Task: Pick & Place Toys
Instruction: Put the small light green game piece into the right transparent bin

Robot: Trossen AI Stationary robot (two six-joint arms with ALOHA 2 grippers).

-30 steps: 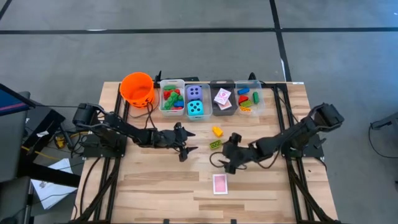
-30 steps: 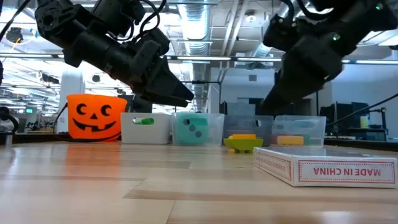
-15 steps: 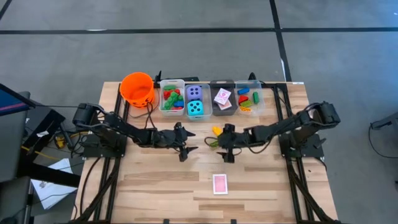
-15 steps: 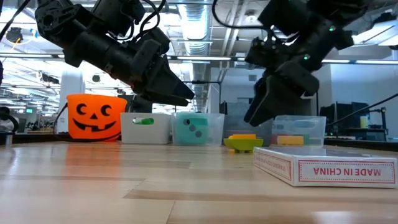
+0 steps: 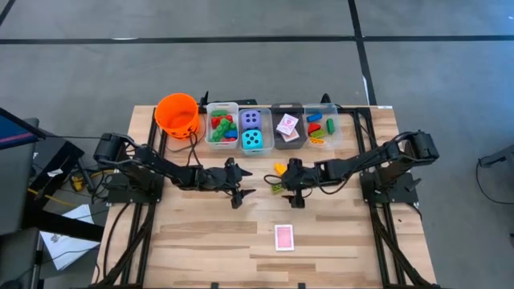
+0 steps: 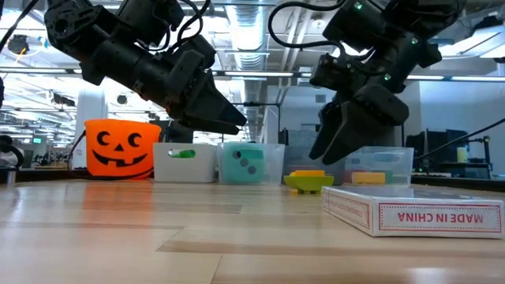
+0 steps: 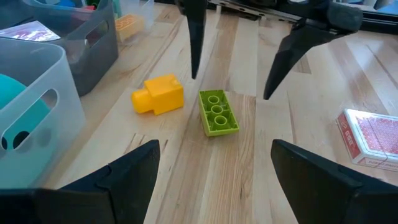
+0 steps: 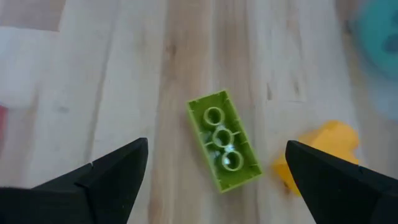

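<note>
My right tool (image 5: 283, 184) hangs over the middle of the tabletop (image 5: 201, 233), fingers spread wide, holding nothing. Directly beneath it lies the green brick (image 8: 224, 140), a smooth moulded plastic block, oblong, lying with its hollow underside up so that three round sockets show in a row. In the right wrist view its long axis runs slantwise between my two dark, wedge-shaped fingers (image 8: 106, 171), touching neither. The yellow brick (image 7: 158, 96), a squat block with one stub, lies just beside it, toward the far edge.

My left tool (image 5: 247, 184) waits left of centre, also spread open and empty.

A flat pink-backed card box (image 5: 283, 237) rests near the front edge. Clear bins (image 5: 223, 127) and an orange pumpkin-face bucket (image 5: 177, 114) line the far edge of the pale wood-plank tabletop.
</note>
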